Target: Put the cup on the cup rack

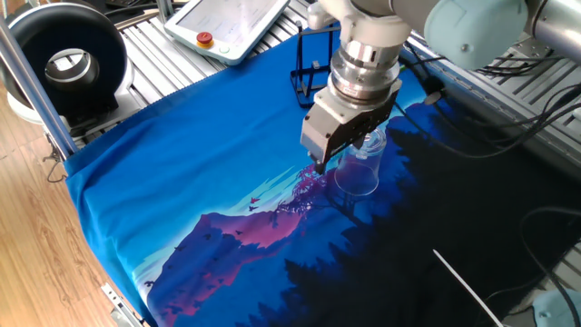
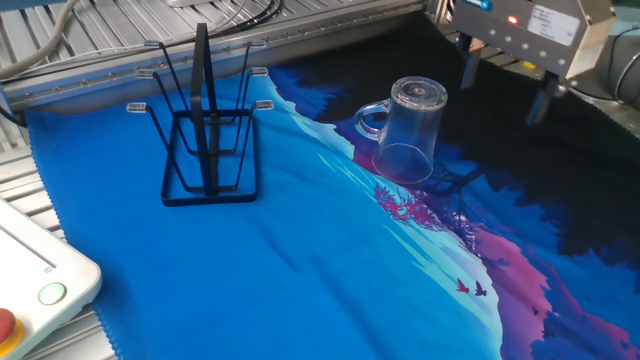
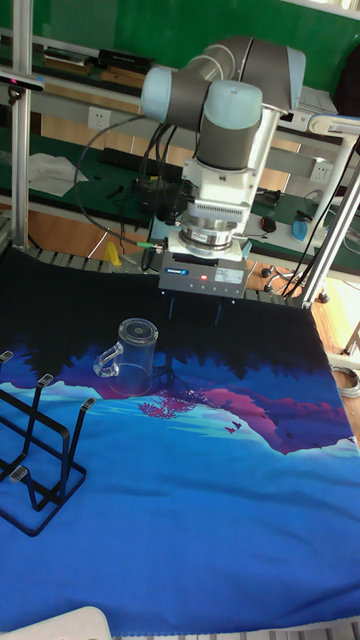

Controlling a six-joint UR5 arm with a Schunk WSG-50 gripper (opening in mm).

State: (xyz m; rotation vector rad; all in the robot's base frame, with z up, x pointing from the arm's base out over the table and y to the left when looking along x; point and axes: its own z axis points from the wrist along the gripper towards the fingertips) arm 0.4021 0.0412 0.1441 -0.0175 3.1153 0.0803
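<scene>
The gripper (image 2: 504, 88) hangs above the cloth with its jaws spread wide and nothing between them; the cup (image 2: 410, 130) stands mouth-down on the printed tablecloth (image 2: 300, 260), below the fingers and off to one side of them, untouched, its handle turned away from the hand toward the cup rack (image 2: 205, 130); the rack sits farther off on that same side, well apart from both. The step in hand, as I judge it, is the approach for the grasp; to do it well the hand should come across until the glass body sits squarely between the two fingers, then descend with the jaws kept wide, since the mug looks close to the full span of the opening; the fingers are best set on the plain walls, clear of the handle, and closed gently, because smooth glass may slip or tip; a grip around mid-height should leave the open mouth free for a peg. The cup, inverted and clear, shows nothing inside; the rack's pegs carry nothing either.
</scene>
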